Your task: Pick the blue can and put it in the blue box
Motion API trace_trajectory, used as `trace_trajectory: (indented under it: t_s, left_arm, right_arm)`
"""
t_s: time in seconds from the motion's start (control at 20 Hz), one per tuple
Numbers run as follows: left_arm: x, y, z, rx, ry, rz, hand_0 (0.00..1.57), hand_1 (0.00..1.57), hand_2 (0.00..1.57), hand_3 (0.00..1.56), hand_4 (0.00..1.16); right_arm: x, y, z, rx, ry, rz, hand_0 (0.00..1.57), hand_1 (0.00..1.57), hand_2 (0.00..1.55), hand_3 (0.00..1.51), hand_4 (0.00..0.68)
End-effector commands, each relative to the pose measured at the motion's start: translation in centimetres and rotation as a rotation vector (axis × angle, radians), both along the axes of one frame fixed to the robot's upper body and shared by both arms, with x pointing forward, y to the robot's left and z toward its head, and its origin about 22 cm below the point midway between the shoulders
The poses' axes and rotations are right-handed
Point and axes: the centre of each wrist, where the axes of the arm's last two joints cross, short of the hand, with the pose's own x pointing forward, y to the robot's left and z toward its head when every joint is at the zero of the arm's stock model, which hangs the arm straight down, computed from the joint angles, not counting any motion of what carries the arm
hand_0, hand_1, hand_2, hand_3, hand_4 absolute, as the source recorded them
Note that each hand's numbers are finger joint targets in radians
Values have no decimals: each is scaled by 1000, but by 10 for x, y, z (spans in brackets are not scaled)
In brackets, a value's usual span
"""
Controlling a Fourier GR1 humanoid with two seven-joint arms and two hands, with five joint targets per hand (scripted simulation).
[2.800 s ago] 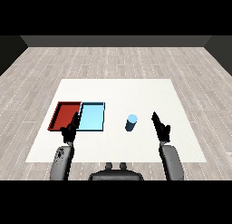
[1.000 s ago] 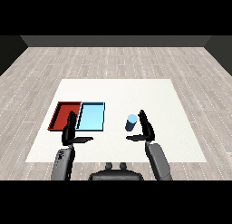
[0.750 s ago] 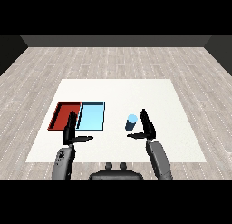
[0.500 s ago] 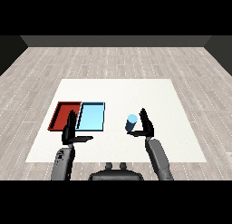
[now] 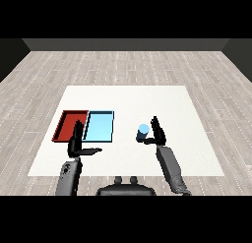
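Note:
The blue can (image 5: 142,132) stands upright on the white table (image 5: 128,99), right of the trays. My right hand (image 5: 156,133) is against its right side, fingers mostly straight and pointing up, thumb reaching toward the can's base; it does not look curled round the can. The light blue tray (image 5: 99,126) lies left of the can with nothing in it. My left hand (image 5: 77,141) hovers at the near edge of the trays, fingers straight up and thumb out to the right, holding nothing.
The red tray (image 5: 69,124) lies directly left of the light blue tray, touching it. A strip of bare table separates the light blue tray from the can. The wood floor surrounds the table.
My right hand has swung in from the right until it rests beside the can. The can stands where it was. My left hand has barely moved.

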Motion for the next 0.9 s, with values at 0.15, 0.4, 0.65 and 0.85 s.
trace_trajectory:
  t_s: [0.15, 0.4, 0.65, 0.85]
  left_arm:
    - [-5, 13, 4, 20, -16, 27, 0, 0, 0, 0, 0]
    - [-13, 11, -11, 24, -13, 24, 0, 0, 0, 0, 0]
    - [7, 13, 8, 3, -10, 15, 0, 0, 0, 0, 0]
    - [0, -2, -13, 36, -16, 31, 0, 0, 0, 0, 0]
  right_arm:
    - [-6, 5, -31, 31, 32, -10, 0, 0, 0, 0, 0]
    - [3, 8, -26, 41, 55, -12, 0, 0, 0, 0, 0]
    - [29, 39, -17, 60, 67, -28, 0, 0, 0, 0, 0]
    - [7, 11, -33, 92, 70, 11, 0, 0, 0, 0, 0]
